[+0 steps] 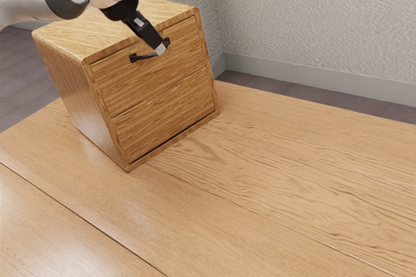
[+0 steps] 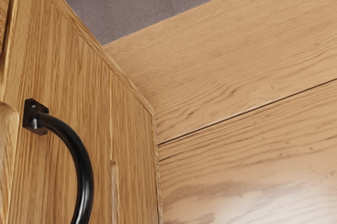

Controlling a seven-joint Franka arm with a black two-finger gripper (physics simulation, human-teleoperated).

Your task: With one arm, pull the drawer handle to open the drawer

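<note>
on the table (image 1: 273, 186), at the exterior view's left, sits a wooden box (image 1: 78, 33). your claw (image 1: 160, 47) is right at the black handle (image 1: 146, 56) of the top drawer (image 1: 153, 75). you cannot tell if the claw is spread or pinching. the drawer front sits flat with the box.
</note>
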